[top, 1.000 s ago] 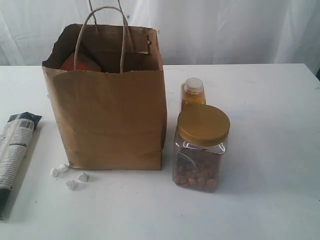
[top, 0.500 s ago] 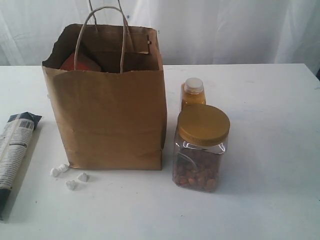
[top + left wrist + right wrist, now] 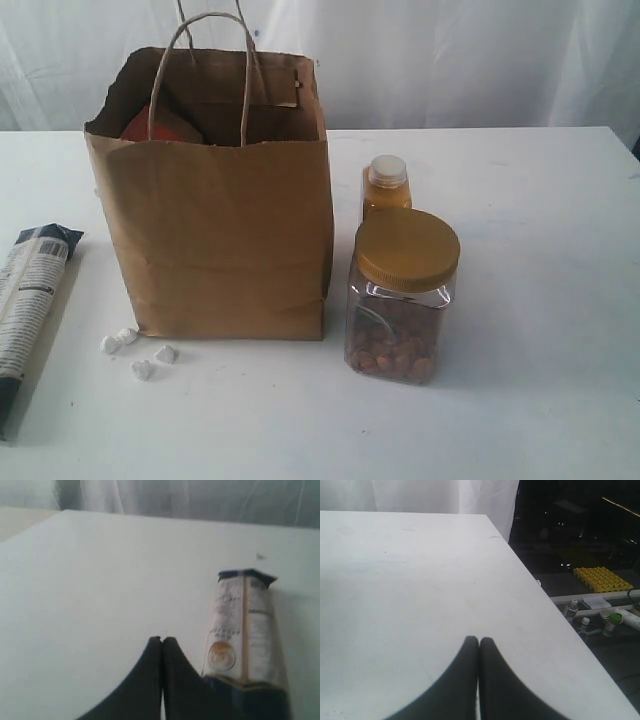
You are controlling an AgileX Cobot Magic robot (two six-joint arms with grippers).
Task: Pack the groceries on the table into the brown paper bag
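Mid-pack, between picks. The tall kraft-brown paper bag with twisted loop handles [image 3: 225,240] stands upright and open on the wide white tabletop [image 3: 540,300], left of centre in the exterior view. A red-orange item [image 3: 158,122] shows just under the rim; I can't tell what else is inside. Left out on the table: the clear square nut jar with gold screw lid [image 3: 402,300] just beside the bag's right wall, the small orange bottle with pale cap [image 3: 386,188] right behind the jar, the long blue-white printed package [image 3: 25,295] lying flat well left of the bag, and a few small white lumps [image 3: 140,352] near the bag's front-left corner. Left gripper [image 3: 162,639] has its fingers pressed together, nothing between them, well above bare table with the long package [image 3: 245,625] just beside it. Right gripper [image 3: 479,639] is also pressed together and empty, out near the table's far right edge with no grocery in its view. Neither arm shows in the exterior view. My read is that the next pick falls to the left arm on the long package: spread the fingers, shift over the package, grip across its narrow width, lift, and tip it end-down to clear the rim and handles. The right arm would need to travel in toward the jar or bottle.
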